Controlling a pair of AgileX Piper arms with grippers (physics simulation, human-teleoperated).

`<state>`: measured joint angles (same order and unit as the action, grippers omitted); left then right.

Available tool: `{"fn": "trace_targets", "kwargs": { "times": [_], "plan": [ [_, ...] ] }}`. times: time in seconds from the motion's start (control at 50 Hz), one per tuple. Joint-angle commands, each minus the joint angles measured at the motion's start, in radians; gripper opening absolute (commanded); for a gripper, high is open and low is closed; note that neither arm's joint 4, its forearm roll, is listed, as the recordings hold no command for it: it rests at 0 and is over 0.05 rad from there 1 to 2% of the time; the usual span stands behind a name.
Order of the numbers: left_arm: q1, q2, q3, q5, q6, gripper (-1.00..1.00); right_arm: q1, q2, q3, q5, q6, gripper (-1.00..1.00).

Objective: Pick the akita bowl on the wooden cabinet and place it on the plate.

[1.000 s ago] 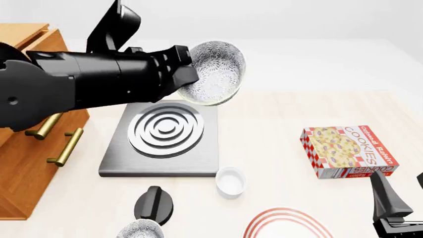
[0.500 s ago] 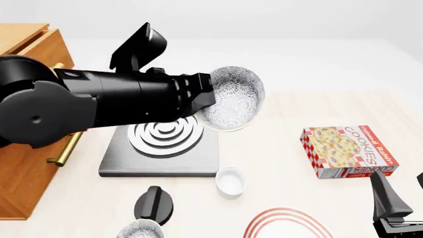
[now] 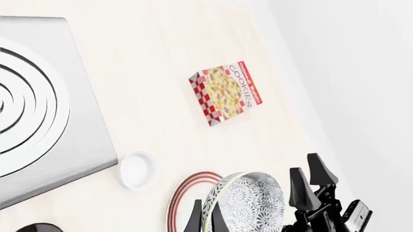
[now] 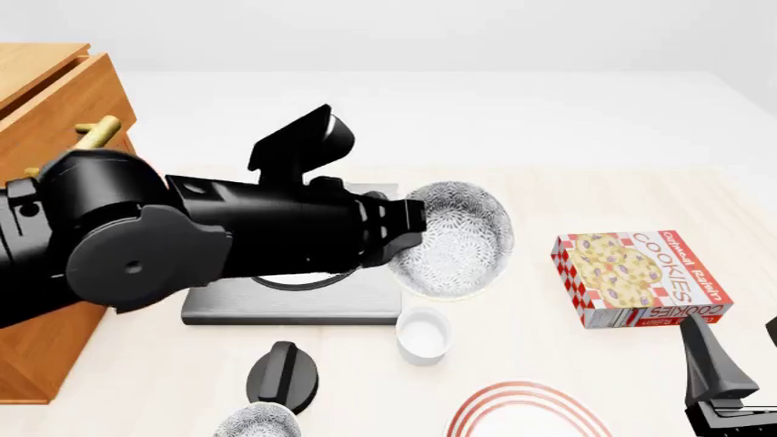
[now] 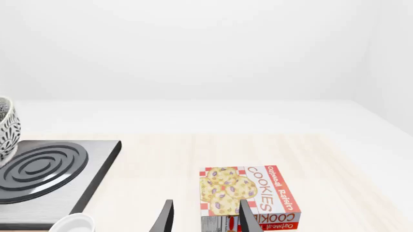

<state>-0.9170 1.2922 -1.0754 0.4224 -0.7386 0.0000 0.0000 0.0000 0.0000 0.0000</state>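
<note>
My left gripper point(image 4: 410, 238) is shut on the rim of the akita bowl point(image 4: 461, 238), a white bowl with fine grey-black speckles. It holds the bowl tilted in the air past the stove's right edge, above the ramekin. In the left wrist view the rim of the bowl point(image 3: 248, 202) sits between the fingers point(image 3: 196, 218), with the plate point(image 3: 185, 192) beyond it. The red-ringed plate point(image 4: 525, 411) lies at the table's front edge, partly cut off. The wooden cabinet point(image 4: 49, 100) stands at the left behind my arm. My right gripper point(image 4: 738, 364) rests open at the front right, holding nothing.
A grey stove point(image 4: 291, 305) with silver rings lies under my left arm. A small white ramekin point(image 4: 424, 332) sits in front of it. A cookie box point(image 4: 640, 278) lies to the right. A second speckled bowl point(image 4: 257, 421) and a black object point(image 4: 286, 373) are at the front left.
My left arm has carried the bowl rightward and toward the front, from above the stove's far right corner to beside its right edge. The right arm has stayed put.
</note>
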Motion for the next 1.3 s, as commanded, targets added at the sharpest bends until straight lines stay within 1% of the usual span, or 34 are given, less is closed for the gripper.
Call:
{"fn": "trace_targets", "kwargs": {
  "times": [0.02,0.58,0.72,1.08,1.3],
  "plan": [
    [-0.034,0.013,0.003,-0.004,0.004,-1.0,0.0,0.0,0.0,0.0,0.0,1.0],
    [-0.085,0.044,0.022,-0.011,-0.025,-1.0,0.0,0.0,0.0,0.0,0.0,1.0],
    [-0.108,0.051,0.012,-0.003,-0.028,-1.0,0.0,0.0,0.0,0.0,0.0,1.0],
    [-0.126,0.067,0.008,0.011,-0.042,-1.0,0.0,0.0,0.0,0.0,0.0,1.0],
    [-0.15,0.1,0.025,-0.004,-0.061,-1.0,0.0,0.0,0.0,0.0,0.0,1.0]
  ]
}}
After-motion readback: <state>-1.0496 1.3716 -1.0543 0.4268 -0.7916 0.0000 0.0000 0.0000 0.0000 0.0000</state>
